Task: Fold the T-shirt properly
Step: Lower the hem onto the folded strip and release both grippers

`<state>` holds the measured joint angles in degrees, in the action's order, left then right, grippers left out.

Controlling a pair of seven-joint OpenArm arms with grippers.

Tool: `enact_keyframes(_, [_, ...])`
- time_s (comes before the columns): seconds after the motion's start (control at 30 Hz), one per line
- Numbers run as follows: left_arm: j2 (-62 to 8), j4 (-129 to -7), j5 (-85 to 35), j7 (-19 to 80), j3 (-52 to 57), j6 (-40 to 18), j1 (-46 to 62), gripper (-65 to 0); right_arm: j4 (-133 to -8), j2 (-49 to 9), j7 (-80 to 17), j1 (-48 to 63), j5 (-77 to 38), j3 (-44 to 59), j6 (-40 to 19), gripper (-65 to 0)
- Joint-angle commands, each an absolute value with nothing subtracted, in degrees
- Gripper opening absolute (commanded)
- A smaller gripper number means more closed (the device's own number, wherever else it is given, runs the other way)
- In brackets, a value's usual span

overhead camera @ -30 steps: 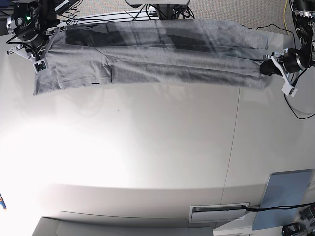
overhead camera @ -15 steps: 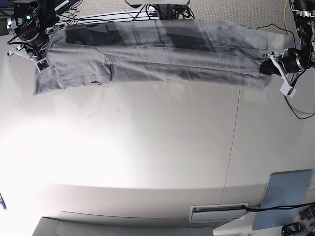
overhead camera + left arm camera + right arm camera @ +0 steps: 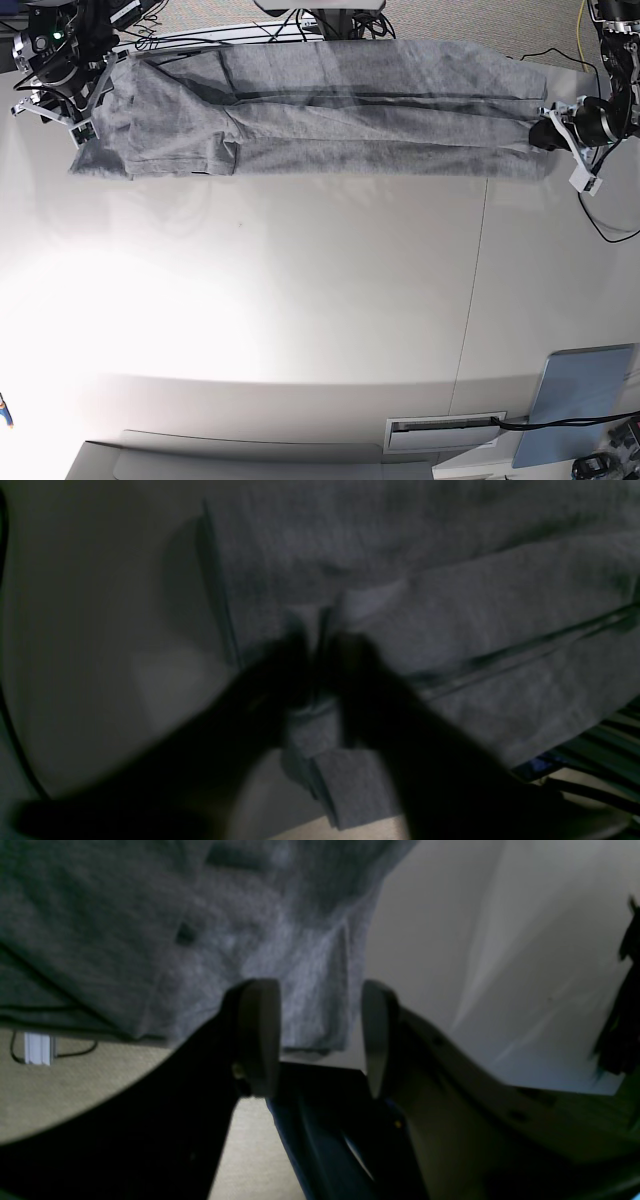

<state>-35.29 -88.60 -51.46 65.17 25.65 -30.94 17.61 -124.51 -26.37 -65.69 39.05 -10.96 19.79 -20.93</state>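
Base view: your T-shirt [image 3: 330, 115] lies as a long band along the table's [image 3: 300, 320] far edge, one gripper at each end.

Left wrist: left gripper [image 3: 320, 645] is too blurry to call (cloth between jaws).

Right wrist: right gripper [image 3: 320, 1035] stands apart, hem just ahead.

Right gripper [image 3: 320, 1037] at the far left of the base view, pads [image 3: 257, 1035] standing clearly apart, nothing between them. Left gripper [image 3: 320, 665] at the far right edge, blurred, fingers [image 3: 360, 680] narrowly parted over grey cloth; grip undetermined.
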Motion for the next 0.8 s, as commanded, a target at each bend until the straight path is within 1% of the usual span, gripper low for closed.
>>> enact_keyframes(0.0, [-36.69,-89.41,-52.10,65.17,26.44,-30.76,17.47,-39.8,-125.25,-27.16,-64.49,39.20,-10.66,20.36,-20.23,-38.7])
enact_keyframes(0.07, [-36.69,-89.41,-52.07,65.19,26.44,-30.74,17.47,-29.4,-125.25,-27.16,-64.14,39.20,-10.66,20.36,-19.57,-38.7])
enact_keyframes(0.1, [-36.67,-89.41,-52.05,65.19,26.44,-30.74,17.47,-26.1,-125.25,-27.16,-63.96,39.20,-10.66,20.36,-19.46,-38.7])
enact_keyframes(0.13, [-36.67,-89.30,-51.77,65.14,26.44,-30.72,17.47,-24.4,-125.25,-27.16,-63.81,39.20,-10.66,20.36,-19.46,-38.7])
enact_keyframes(0.27, [-36.67,-86.85,-48.53,63.26,26.44,-28.34,17.47,-24.2,-125.25,-27.16,-63.33,39.20,-10.66,20.36,-19.46,-38.7])
enact_keyframes(0.33, [-36.67,-84.49,-48.27,61.78,26.44,-28.10,17.47,-24.2,-125.25,-27.16,-63.11,39.20,-10.66,20.36,-19.46,-38.7])
enact_keyframes(0.53, [-36.67,-77.60,-54.50,61.80,26.44,-28.60,17.47,-24.2,-125.25,-27.16,-62.94,39.20,-10.66,20.36,-19.46,-38.7])
enact_keyframes(0.77, [-36.67,-71.20,-69.04,68.45,26.44,-34.63,17.45,-24.3,-125.25,-27.16,-62.33,39.20,-10.66,20.36,-19.46,-38.7])
